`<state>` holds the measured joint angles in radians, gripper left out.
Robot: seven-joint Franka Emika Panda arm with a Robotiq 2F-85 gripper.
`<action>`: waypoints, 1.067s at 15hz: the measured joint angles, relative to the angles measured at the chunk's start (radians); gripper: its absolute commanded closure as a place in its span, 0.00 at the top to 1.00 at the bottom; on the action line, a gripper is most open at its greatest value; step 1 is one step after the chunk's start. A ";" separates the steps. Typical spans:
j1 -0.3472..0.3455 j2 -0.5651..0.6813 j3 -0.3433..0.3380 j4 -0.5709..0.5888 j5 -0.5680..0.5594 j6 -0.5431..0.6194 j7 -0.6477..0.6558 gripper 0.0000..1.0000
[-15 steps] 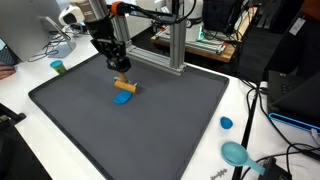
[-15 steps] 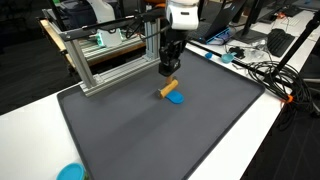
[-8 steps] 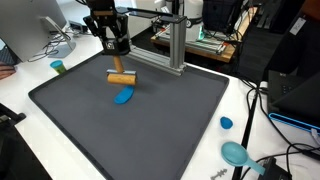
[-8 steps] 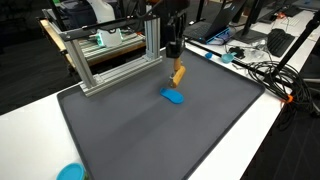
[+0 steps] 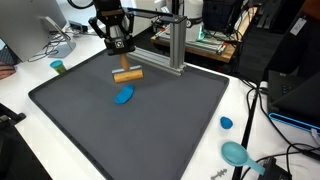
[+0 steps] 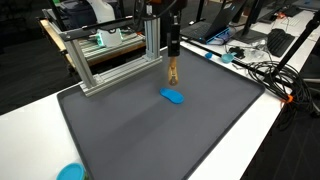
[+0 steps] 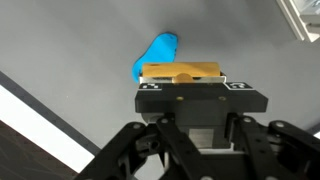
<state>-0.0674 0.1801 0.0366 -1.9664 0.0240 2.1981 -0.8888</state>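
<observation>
A white bench (image 5: pixel 247 102) carries a dark grey mat (image 5: pixel 170 130); an aluminium frame (image 5: pixel 177 42) stands at its far edge, with cluttered desks (image 5: pixel 215 44) behind.

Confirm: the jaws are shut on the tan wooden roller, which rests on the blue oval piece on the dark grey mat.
No: the tan wooden roller does not rest on the blue oval piece; held in the shut jaws, it hangs clear above it, as both exterior views show. The piece lies on the dark grey mat.
</observation>
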 measured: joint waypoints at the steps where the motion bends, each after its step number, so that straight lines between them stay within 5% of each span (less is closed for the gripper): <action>1: 0.001 0.002 0.001 0.002 -0.005 -0.007 -0.047 0.22; 7: 0.029 0.027 0.012 0.069 -0.102 -0.116 -0.244 0.22; 8: 0.032 0.039 0.012 0.092 -0.135 -0.141 -0.267 0.47; 11: 0.034 0.087 0.000 0.158 -0.200 -0.173 -0.252 0.47; 12: 0.034 0.099 -0.002 0.169 -0.204 -0.174 -0.252 0.22; 16: 0.029 0.110 0.005 0.165 -0.194 -0.131 -0.310 0.22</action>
<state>-0.0385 0.2905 0.0413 -1.8009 -0.1701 2.0674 -1.1992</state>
